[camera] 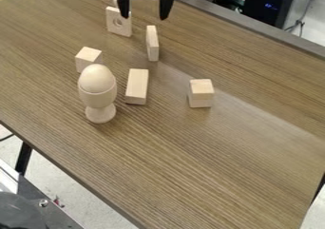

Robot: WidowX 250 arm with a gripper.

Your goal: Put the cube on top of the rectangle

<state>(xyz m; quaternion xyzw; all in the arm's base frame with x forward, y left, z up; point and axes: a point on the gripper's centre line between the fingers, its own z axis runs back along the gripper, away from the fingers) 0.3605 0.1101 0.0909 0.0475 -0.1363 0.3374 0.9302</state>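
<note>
The gripper [145,17] hangs at the top edge, open, its two black fingers apart with nothing held between them. A pale wooden cube [88,59] sits on the table at the left, just behind an egg-topped cup. Right of that cup, a rectangular block [137,86] lies flat. Farther right stands another cube-like block [200,93]; a line crosses its front, and I cannot tell whether it is one piece or two stacked. A thin rectangular block [152,43] stands on edge below the gripper. Which rectangle is meant, I cannot tell.
The wooden egg in its cup [99,94] stands tall at the left, close to the cube and the flat block. A block with a round hole [119,22] is upright near the gripper's left finger. The table [209,166] has its far edge at upper right.
</note>
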